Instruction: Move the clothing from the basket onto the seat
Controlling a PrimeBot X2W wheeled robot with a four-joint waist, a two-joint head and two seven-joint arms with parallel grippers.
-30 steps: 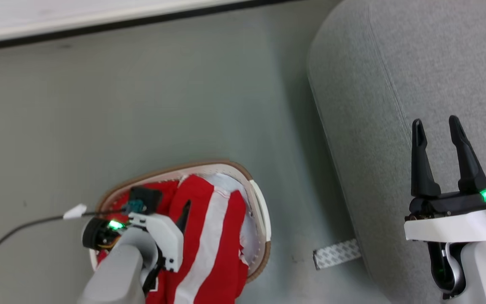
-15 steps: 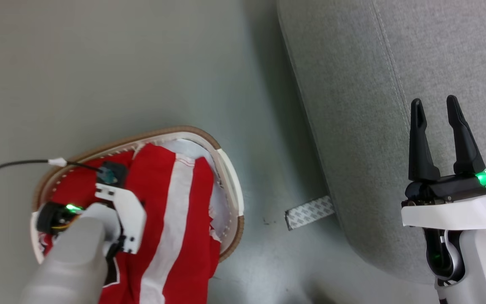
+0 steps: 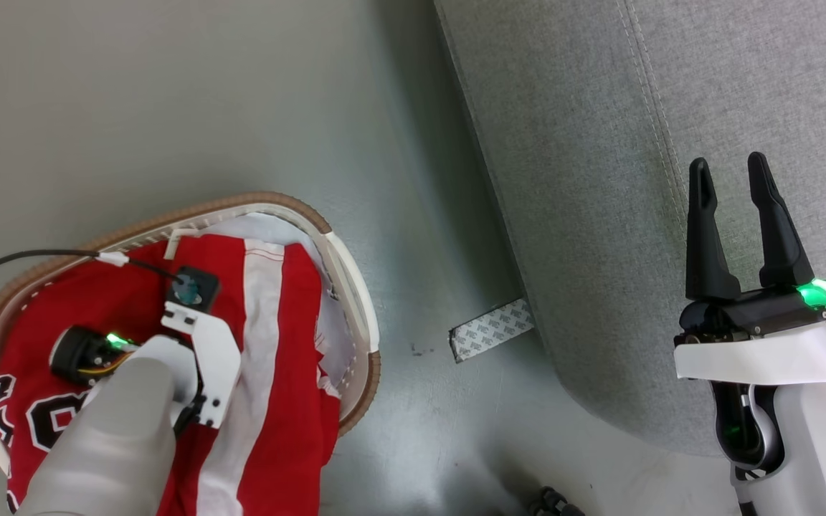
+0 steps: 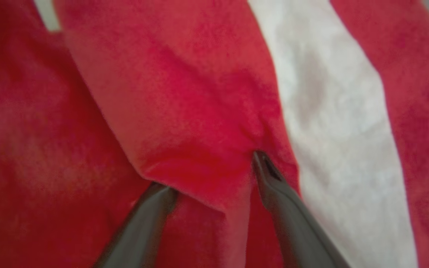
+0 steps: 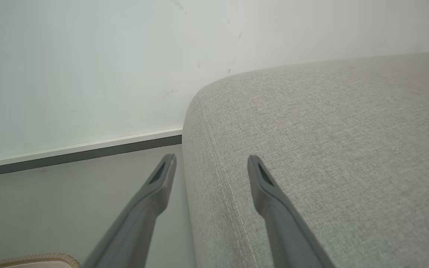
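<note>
Looking big to small: the grey seat (image 3: 599, 179) shows nothing on it. The white basket (image 3: 357, 294) sits on the floor (image 3: 241, 107) near it, and the red clothing (image 3: 298, 287) is all in the basket. The left gripper (image 4: 210, 173) has its fingers apart, pressed into the cloth with a red fold between them. I think it should squeeze that fold tight, then lift slow and high to clear the rim. The right gripper (image 3: 728, 163) hangs over the seat, fingers apart, holding nothing. I count one seat, one basket, two red clothes, two grippers, one strip of tape (image 3: 492, 330).
</note>
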